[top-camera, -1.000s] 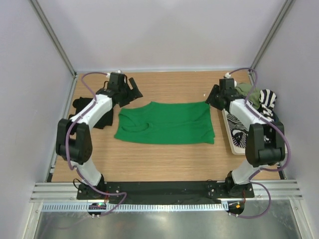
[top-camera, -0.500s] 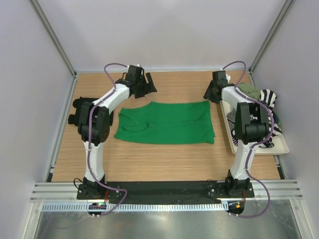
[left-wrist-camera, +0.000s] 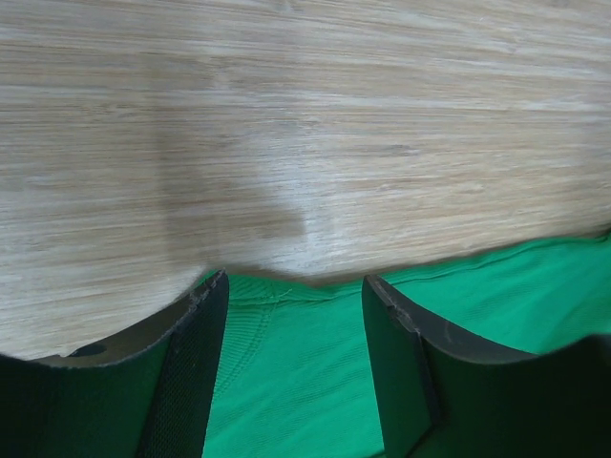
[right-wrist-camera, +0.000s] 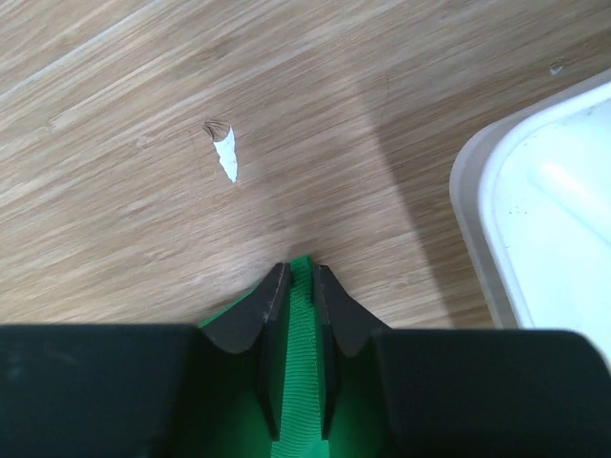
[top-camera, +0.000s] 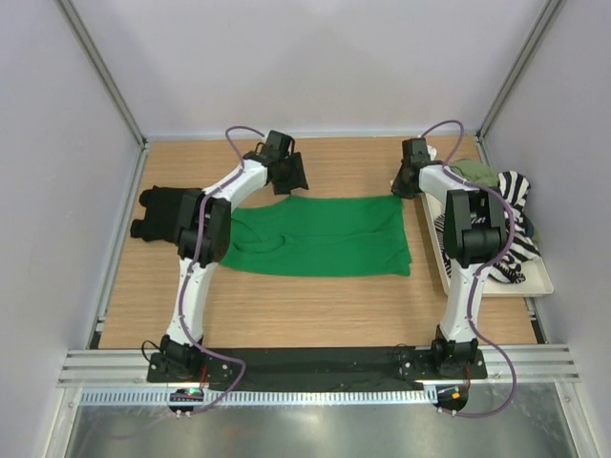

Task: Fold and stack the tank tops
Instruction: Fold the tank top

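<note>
The bright green tank top (top-camera: 320,234) lies spread flat in the middle of the wooden table. My left gripper (top-camera: 287,177) is open at its far left edge; in the left wrist view the green cloth (left-wrist-camera: 315,382) lies between the open fingers (left-wrist-camera: 196,372), and the gripper (left-wrist-camera: 291,286) is over the underarm corner. My right gripper (top-camera: 409,184) is at the far right corner. In the right wrist view the gripper (right-wrist-camera: 301,277) is shut on a strip of the green cloth (right-wrist-camera: 301,382). A black tank top (top-camera: 158,212) lies bunched at the left.
A white tray (top-camera: 496,292) stands at the right edge and holds a black-and-white striped top (top-camera: 514,191) and an olive top (top-camera: 474,173). The tray's rim (right-wrist-camera: 477,200) is close to my right gripper. A small white chip (right-wrist-camera: 225,153) marks the wood. Grey walls enclose the table.
My left gripper has swung right and down to the green top's far left edge. My right gripper has stayed at the far right corner while its arm straightened.
</note>
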Controlling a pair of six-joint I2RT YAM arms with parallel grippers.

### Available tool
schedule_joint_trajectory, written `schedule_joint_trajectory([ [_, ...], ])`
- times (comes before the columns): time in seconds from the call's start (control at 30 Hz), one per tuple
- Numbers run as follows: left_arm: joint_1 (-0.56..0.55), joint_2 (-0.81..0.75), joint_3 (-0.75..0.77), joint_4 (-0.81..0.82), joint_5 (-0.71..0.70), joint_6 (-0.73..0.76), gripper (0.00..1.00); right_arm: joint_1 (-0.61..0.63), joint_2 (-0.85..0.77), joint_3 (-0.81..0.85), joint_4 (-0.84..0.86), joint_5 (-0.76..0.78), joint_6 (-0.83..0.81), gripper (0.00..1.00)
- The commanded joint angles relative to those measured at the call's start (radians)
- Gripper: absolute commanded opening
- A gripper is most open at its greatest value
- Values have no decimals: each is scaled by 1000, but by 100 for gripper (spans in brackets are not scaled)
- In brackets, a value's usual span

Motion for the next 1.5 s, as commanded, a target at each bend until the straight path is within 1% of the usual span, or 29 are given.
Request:
schedule_joint_trajectory([
  [0.0, 2, 4, 64, -20, -3, 21, 58, 9, 8, 35, 30, 10, -10, 20],
  [0.03, 0, 10, 69, -33, -9, 24, 55, 9, 11, 36, 27, 8, -12, 16],
  [0.07, 0, 11, 75, -46, -20, 25, 54, 9, 10, 36, 26, 4, -13, 15],
  [0.13, -1, 2, 67, -69, -46, 23, 55, 11, 10, 35, 29, -1, -12, 14],
  [0.17, -1, -4, 49, -74, -84, 21, 56, 11, 11, 35, 32, -2, -13, 11],
  [0.23, -1, -24, 29, -79, -132, 18, 59, 15, 11, 35, 35, -4, -12, 8],
  [0.33, -1, -33, 7, -82, -163, 18, 59, 17, 13, 35, 33, -6, -12, 8],
  [0.43, -3, -18, 17, -83, -147, 18, 55, 20, 13, 35, 35, -6, -12, 7],
  [0.47, -3, -6, 30, -85, -129, 18, 51, 18, 13, 33, 33, -6, -12, 7],
  [0.57, -13, 16, 50, -96, -123, 20, 46, 21, 10, 33, 33, -7, -15, 5],
  [0.6, -17, 19, 55, -99, -123, 20, 43, 21, 10, 33, 33, -9, -15, 2],
  [0.67, -21, 30, 67, -103, -124, 21, 36, 23, 7, 38, 29, -7, -19, 1],
  [0.7, -21, 30, 72, -109, -127, 21, 28, 24, 5, 38, 30, -4, -21, 1],
  [0.73, -21, 30, 75, -111, -130, 23, 23, 26, -2, 35, 30, 2, -21, 1],
  [0.77, -21, 24, 75, -112, -133, 26, 15, 26, -6, 32, 29, 5, -21, 1],
  [0.87, -21, 13, 75, -116, -150, 35, 0, 26, -30, 19, 33, 19, -21, 1],
  [1.1, -21, -56, 38, -119, -184, 49, 0, 26, -107, -36, 58, 44, -12, 1],
  [1.27, -21, -160, -78, -60, -192, 57, 0, 28, -162, -93, 79, 48, 2, 1],
  [1.4, -24, -237, -210, 37, -187, 46, 0, 26, -228, -166, 121, 45, 18, 1],
  [1.47, -26, -275, -247, 65, -184, 38, 0, 26, -243, -177, 116, 44, 19, 1],
])
